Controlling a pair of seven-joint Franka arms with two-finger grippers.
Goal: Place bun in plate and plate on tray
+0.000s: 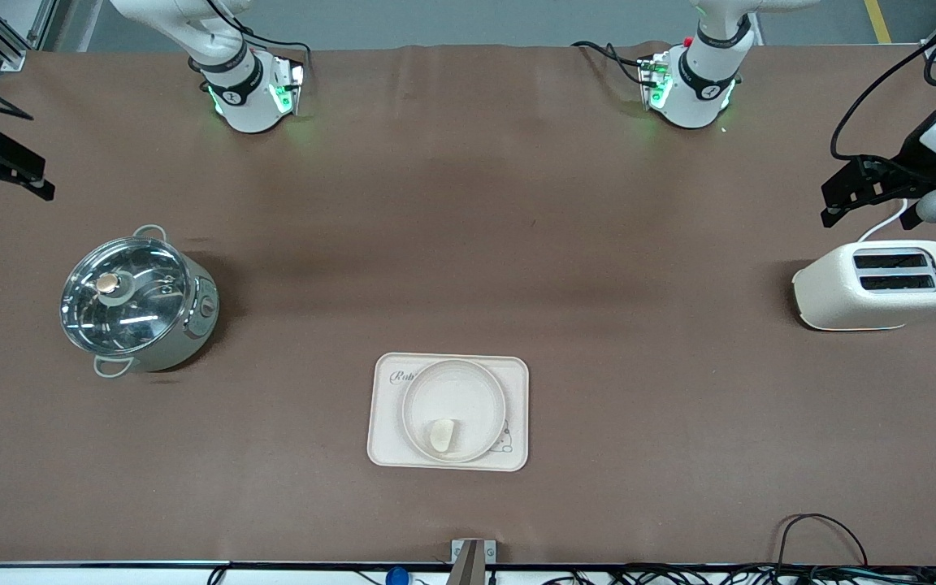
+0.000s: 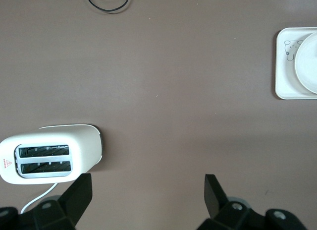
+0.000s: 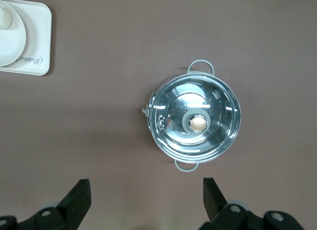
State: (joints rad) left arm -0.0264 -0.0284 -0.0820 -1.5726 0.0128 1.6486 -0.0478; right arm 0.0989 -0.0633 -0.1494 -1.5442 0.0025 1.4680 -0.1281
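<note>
The small pale bun (image 1: pixel 442 435) lies in the round cream plate (image 1: pixel 468 390), near its rim nearest the front camera. The plate sits on the cream rectangular tray (image 1: pixel 387 447) with "Rabbit" lettering, near the table's front edge. My left gripper (image 1: pixel 834 205) is open and empty, above the table by the toaster at the left arm's end; the left wrist view shows it (image 2: pixel 147 183) with the tray (image 2: pixel 285 66) and plate (image 2: pixel 308 61). My right gripper (image 1: pixel 33 180) is open and empty at the right arm's end; the right wrist view shows it (image 3: pixel 146 186) with the tray (image 3: pixel 39 56), plate (image 3: pixel 10 46) and bun (image 3: pixel 4 17).
A cream toaster (image 1: pixel 878 284) stands toward the left arm's end, also in the left wrist view (image 2: pixel 49 153). A steel pot with a glass lid (image 1: pixel 135 301) stands toward the right arm's end, also in the right wrist view (image 3: pixel 195 121). Cables lie along the front edge.
</note>
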